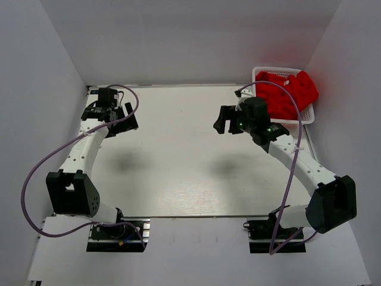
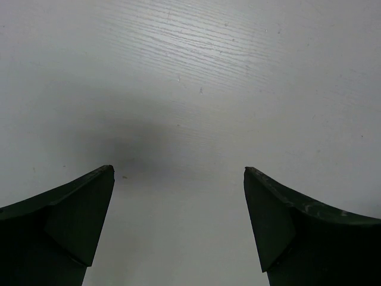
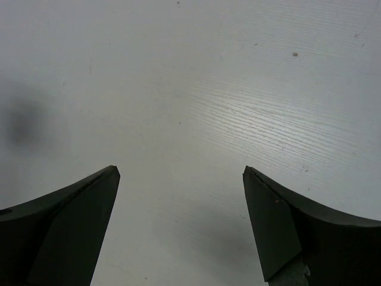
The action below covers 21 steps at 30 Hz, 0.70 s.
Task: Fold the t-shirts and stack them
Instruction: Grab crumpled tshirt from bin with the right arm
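The t-shirts (image 1: 290, 90) are lying heaped in the far-right basket (image 1: 275, 70), just behind the right gripper (image 1: 224, 123), both it and the left gripper (image 1: 128, 117) gaping wide, empty.

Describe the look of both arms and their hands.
The left arm and right arm are white tubes with bulky black joints. A purple cable loops along each. The left hand and right hand each have two dark, wedge-shaped fingers. Small green lights glow by the right wrist.
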{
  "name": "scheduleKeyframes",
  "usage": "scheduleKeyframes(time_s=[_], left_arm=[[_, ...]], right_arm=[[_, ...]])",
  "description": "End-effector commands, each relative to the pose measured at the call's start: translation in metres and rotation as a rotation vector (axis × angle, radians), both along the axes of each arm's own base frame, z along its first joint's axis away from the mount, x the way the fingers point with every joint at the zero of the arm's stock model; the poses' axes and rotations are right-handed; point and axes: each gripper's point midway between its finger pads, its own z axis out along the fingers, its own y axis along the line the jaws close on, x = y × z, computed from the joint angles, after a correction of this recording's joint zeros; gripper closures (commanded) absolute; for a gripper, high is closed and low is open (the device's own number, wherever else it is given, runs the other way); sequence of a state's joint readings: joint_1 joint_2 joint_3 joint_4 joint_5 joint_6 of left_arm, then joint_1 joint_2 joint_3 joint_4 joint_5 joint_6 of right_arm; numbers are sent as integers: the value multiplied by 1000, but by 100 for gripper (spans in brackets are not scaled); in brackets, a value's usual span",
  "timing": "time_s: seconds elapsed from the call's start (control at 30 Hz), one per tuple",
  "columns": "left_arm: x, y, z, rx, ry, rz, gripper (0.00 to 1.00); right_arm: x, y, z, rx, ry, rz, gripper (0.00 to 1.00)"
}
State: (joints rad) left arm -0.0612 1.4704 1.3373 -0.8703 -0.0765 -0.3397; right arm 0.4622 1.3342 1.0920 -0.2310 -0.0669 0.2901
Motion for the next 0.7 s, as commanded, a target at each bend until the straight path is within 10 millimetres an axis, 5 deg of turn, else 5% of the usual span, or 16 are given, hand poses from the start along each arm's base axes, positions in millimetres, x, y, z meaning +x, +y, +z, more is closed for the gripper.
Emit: scheduleKeyframes(time_s=[0.0,0.07,0.37,0.5,0.53,0.6,0.67], left_arm=[[-6,3,37,27,-87,-21,0],[-7,3,39,35,-83,-31,0],[-5,10,71,80,-159,-42,0],[-6,13,79,78,-213,-31,0],[-7,16,75,79,-203,-22,0],[-10,16,73,74,-201,-15,0],[-10,14,73,65,-201,-22,0]], right_arm=[[10,11,21,86,-81,8,10],[15,12,35,158,-112,-27,10],[15,9,40,94,-176,22,10],[38,-29,38,23,-164,-233,10],[38,-43,24,-36,-77,-316,10],[58,-54,36,-57,-60,-409,10],[70,-75,15,-182,22,-507,10]])
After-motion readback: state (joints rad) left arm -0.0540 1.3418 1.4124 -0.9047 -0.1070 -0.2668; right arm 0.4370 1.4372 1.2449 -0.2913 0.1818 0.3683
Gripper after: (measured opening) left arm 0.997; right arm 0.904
